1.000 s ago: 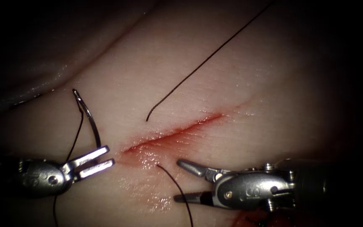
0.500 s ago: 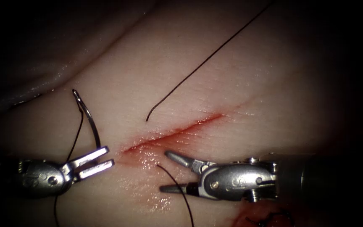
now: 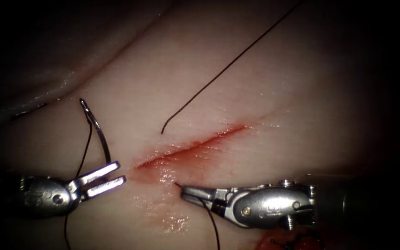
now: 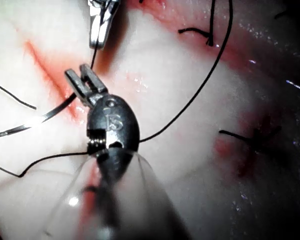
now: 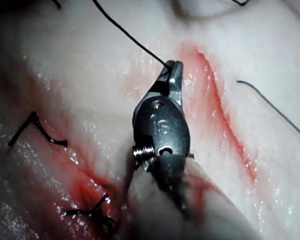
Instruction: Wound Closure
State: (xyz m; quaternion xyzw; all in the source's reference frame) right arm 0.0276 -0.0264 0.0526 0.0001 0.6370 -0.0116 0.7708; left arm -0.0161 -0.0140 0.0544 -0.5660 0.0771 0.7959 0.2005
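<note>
Clamping now on the thread (image 3: 195,196) at lower centre: right tool (image 3: 191,193), gaping a second ago. Pinching the needle (image 3: 99,132) near its tip, clear of tissue (image 3: 265,92), lower left: left tool (image 3: 113,175).

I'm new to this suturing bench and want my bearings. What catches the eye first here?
The red cut runs slantwise across the pale tissue. Left of it, the left tool holds the curved needle near one end, the needle arcing up free of the tissue. Just below the cut, the right tool is shut on the dark thread where it leaves the tissue.
</note>
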